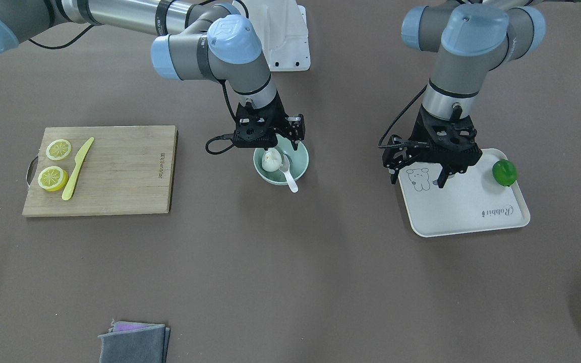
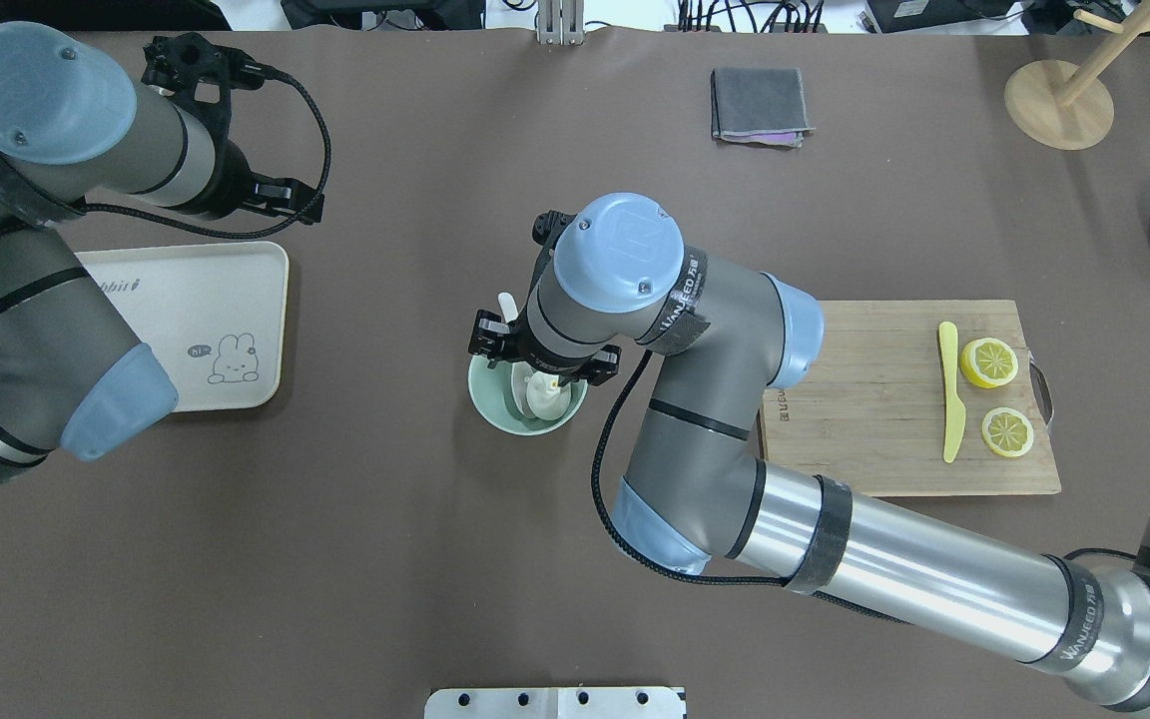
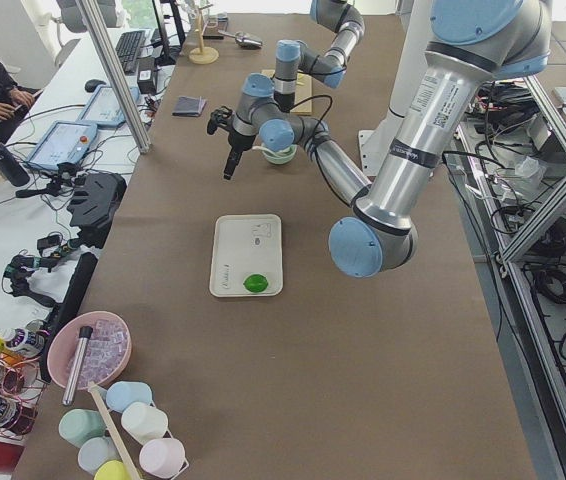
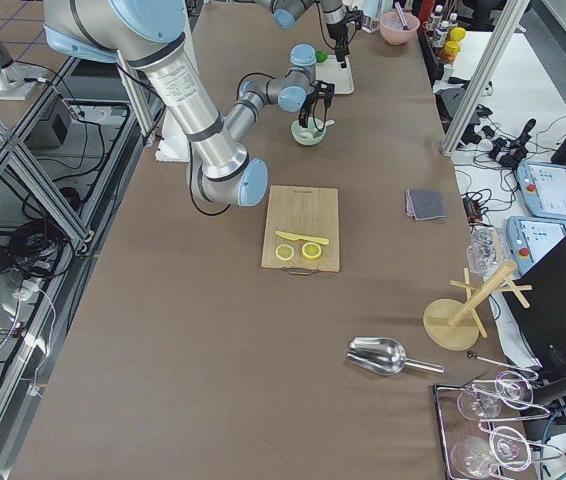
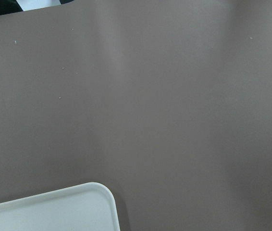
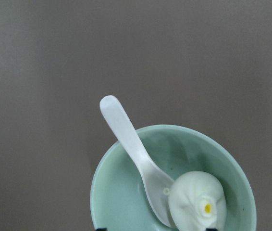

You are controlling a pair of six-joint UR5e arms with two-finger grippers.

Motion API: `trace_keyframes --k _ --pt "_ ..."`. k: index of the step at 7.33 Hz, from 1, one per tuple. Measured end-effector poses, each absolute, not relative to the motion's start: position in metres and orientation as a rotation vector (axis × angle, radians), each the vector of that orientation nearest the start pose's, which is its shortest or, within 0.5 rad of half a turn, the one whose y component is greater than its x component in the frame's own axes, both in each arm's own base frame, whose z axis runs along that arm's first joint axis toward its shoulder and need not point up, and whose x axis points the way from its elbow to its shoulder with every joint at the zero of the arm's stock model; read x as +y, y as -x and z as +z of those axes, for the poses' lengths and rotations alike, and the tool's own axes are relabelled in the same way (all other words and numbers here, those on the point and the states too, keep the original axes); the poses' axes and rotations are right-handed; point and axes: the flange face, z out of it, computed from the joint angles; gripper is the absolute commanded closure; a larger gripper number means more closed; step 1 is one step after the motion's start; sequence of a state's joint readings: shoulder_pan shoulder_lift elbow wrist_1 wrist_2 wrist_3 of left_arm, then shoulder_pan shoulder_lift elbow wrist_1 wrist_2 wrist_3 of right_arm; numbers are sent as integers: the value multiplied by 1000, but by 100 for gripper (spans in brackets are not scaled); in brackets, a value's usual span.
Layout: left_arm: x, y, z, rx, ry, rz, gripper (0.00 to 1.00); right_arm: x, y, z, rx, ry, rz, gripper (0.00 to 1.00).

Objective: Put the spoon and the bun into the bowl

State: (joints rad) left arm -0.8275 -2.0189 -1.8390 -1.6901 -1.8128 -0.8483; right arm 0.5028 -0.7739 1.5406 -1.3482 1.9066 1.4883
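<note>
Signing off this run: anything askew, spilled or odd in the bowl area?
Nothing spilled or damaged. The only oddity: the spoon lies tilted in the bowl, scoop against the bun, handle poking out over the rim.

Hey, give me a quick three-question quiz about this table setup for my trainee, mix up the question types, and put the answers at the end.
1. True or false: the bun lies on the table outside the bowl.
2. What sits on the tray? A) a lime B) a banana C) a fork
3. Fill in: the spoon lies with its scoop in the bowl and its handle sticking out over the bowl's ____.

Key: 1 false; 2 A; 3 rim.
</note>
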Motion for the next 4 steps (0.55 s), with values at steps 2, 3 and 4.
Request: trace_keyframes --k 2,3,4 --pt "-529 -338 279 752 -421 2 2 -457 533 150 -949 36 191 0" --pt "-530 -335 282 747 -422 -3 2 -467 492 154 -906 27 132 0" --pt "-533 -325 291 733 -421 -16 2 -471 449 173 -875 -6 64 0"
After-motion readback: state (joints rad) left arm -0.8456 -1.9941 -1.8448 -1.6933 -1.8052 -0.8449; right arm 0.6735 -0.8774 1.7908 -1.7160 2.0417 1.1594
